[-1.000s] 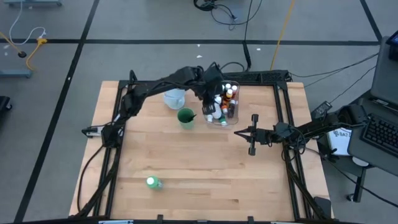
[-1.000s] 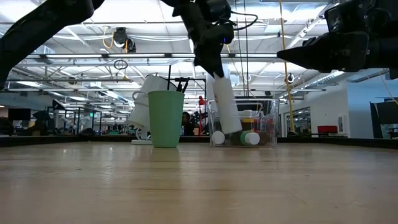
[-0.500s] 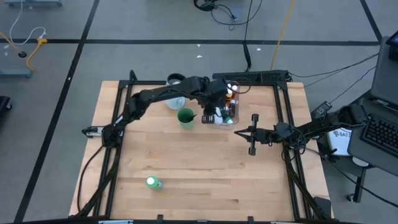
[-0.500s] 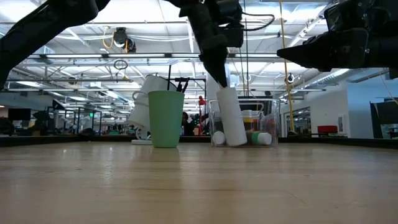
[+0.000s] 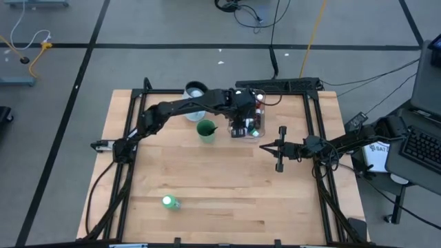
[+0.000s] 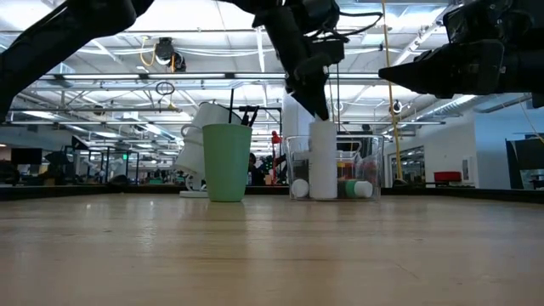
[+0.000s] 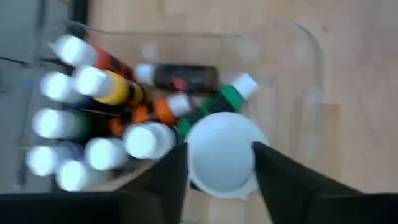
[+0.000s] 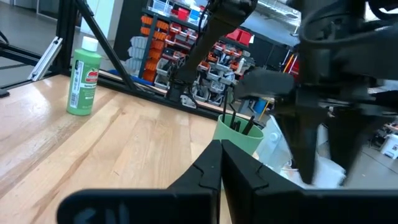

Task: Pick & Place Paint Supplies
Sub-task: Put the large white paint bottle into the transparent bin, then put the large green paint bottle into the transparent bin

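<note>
A clear tub [image 5: 256, 128] at the table's far middle holds several small paint bottles [image 7: 93, 81], some upright and some lying. A larger white bottle [image 6: 323, 161] stands upright in the tub on its base. My left gripper [image 6: 320, 109] slants down over it, open, with its fingers on either side of the bottle's upper end [image 7: 221, 152]. A green cup [image 5: 205, 129] with dark brushes [image 8: 239, 124] stands left of the tub. A green bottle with a white cap [image 5: 169, 202] stands at the near left. My right gripper [image 5: 264, 146] is shut, level and right of centre. My left gripper's fingers [image 7: 168, 180] come from above, slanting down, and stand close on both sides of the white bottle's upper end [image 7: 205, 134]. Whether they touch it I cannot tell. The bottle stands upright on the tub's floor.
A pale-blue jug [image 5: 195, 90] stands behind the green cup. Black frame rails [image 5: 131, 138] run along the table's left and right sides. Bare wood [image 5: 227, 186] spreads across the near half of the table.
My left gripper has gone toward the table's right edge and down over the tub. The white bottle hung tilted below it. Its base then met the tub's floor and it swung upright.
</note>
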